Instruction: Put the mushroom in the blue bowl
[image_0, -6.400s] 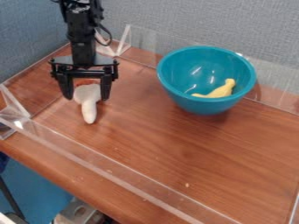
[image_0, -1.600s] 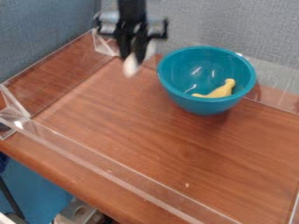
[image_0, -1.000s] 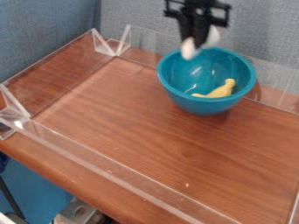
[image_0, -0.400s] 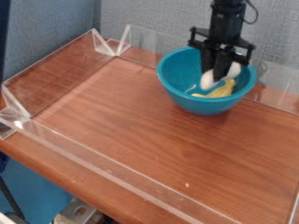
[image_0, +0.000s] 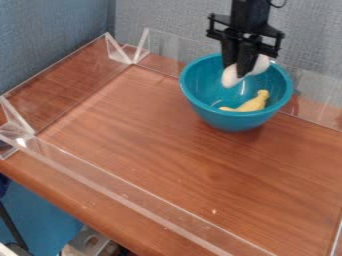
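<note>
Our jaws (image_0: 238, 60) pinch the white mushroom (image_0: 245, 70), just under them, over the blue bowl (image_0: 203, 92). It is likely light and a bit slippery, so we should grip its middle, then let go gently.

Blue-Gray Walls Meet Behind a Reddish-Brown Surface

Two textured walls (image_0: 60, 40) in muted blue-gray form the backdrop, the left one darker, the far one paler. The surface (image_0: 147, 150) is a smooth, warm reddish brown, with a soft pale sheen across its middle. Clear, see-through panels (image_0: 147, 208) edge it along the front and the back, with angled clear pieces at the left corners. Below the front left edge lies a patch of bright blue (image_0: 47, 215), beside a grayish metallic part (image_0: 91, 243) too cropped to identify.
</note>
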